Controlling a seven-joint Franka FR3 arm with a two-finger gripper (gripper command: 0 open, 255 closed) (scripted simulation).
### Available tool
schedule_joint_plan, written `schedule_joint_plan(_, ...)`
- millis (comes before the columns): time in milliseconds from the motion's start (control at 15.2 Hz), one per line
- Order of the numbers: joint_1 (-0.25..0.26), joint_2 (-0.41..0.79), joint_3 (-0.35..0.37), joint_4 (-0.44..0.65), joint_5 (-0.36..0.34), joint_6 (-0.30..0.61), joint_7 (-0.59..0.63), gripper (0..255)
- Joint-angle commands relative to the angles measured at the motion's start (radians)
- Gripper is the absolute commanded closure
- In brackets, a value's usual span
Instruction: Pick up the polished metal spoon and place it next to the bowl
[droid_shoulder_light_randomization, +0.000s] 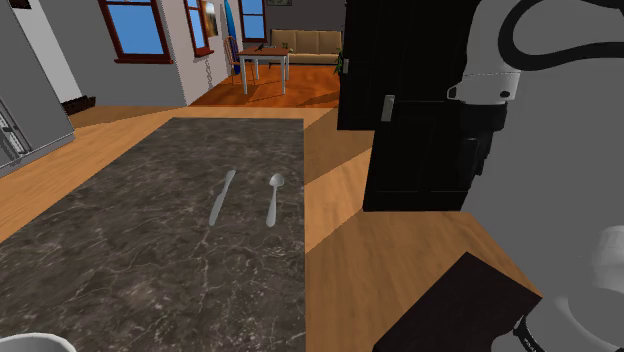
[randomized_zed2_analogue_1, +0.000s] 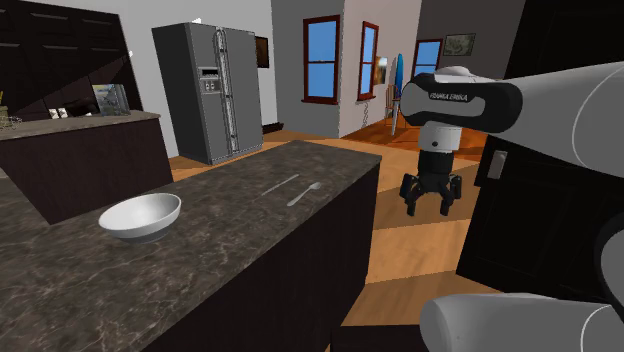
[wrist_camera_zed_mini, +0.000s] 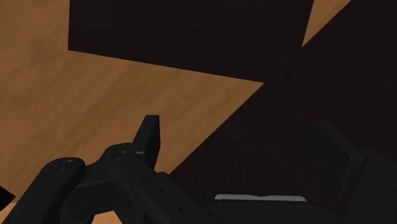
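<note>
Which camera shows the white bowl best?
The second exterior view: the whole bowl sits on the counter there. The shoulder view catches just a sliver of its rim at its bottom-left corner; the wrist view faces the floor.

Both exterior views share the counter (droid_shoulder_light_randomization: 120, 260) and spoon (droid_shoulder_light_randomization: 273, 198).

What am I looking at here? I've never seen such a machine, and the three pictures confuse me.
It is a white robot arm with a black two-finger gripper, in a simulated kitchen. One picture looks down over the counter from beside the arm's stand, another looks along the counter from elsewhere, and the third comes from a camera on the hand, facing the wooden floor. On the dark marbled counter lie a silvery spoon, a knife beside it, and a white bowl farther off. The gripper hangs open beside the counter, holding nothing.
</note>
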Motion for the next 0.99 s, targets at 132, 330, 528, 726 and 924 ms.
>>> schedule_joint_plan(132, 0.004, 0.017, 0.057, 0.005, 0.037, 0.033, 0.084, 0)
schedule_joint_plan(330, 0.007, 0.057, 0.141, 0.025, 0.084, 0.085, 0.210, 0)
schedule_joint_plan(528, 0.004, 0.114, 0.225, 0.059, 0.116, 0.139, 0.334, 0)
schedule_joint_plan(726, -0.005, 0.186, 0.306, 0.109, 0.132, 0.192, 0.460, 0)
schedule_joint_plan(924, -0.021, 0.273, 0.387, 0.173, 0.128, 0.241, 0.589, 0)
